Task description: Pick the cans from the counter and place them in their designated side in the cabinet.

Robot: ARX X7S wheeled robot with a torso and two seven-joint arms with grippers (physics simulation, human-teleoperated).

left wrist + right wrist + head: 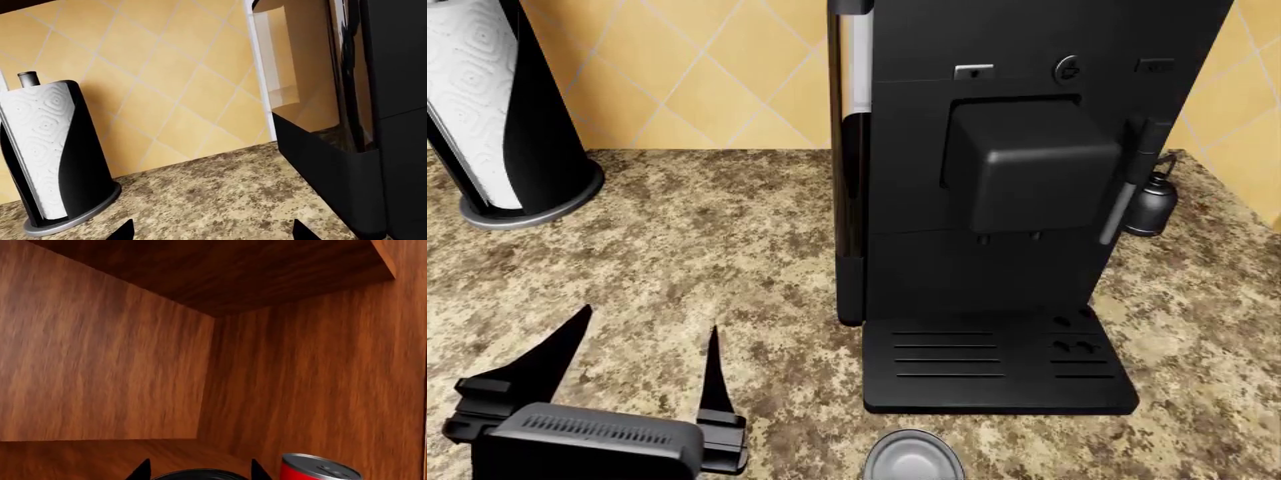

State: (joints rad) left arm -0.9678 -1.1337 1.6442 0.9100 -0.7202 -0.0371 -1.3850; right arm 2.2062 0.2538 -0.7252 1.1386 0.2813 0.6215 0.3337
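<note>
The wider can shows only as its grey flat lid (914, 458) at the bottom edge of the head view, standing on the speckled counter (694, 250) in front of the coffee machine. My left gripper (650, 320) is open and empty over the counter, to the left of that lid. In the left wrist view it (212, 230) hovers above bare counter (220, 195). My right gripper (199, 465) is inside the wooden cabinet (100, 365), with its fingertips at either side of a can's dark round top (200, 475). The rest of that can is hidden.
A red can with a grey lid (319, 470) stands in the cabinet beside my right gripper. A black coffee machine (1014, 180) fills the middle of the counter. A paper towel holder (501, 110) stands at the back left, and a small black kettle (1152, 200) behind the machine on the right.
</note>
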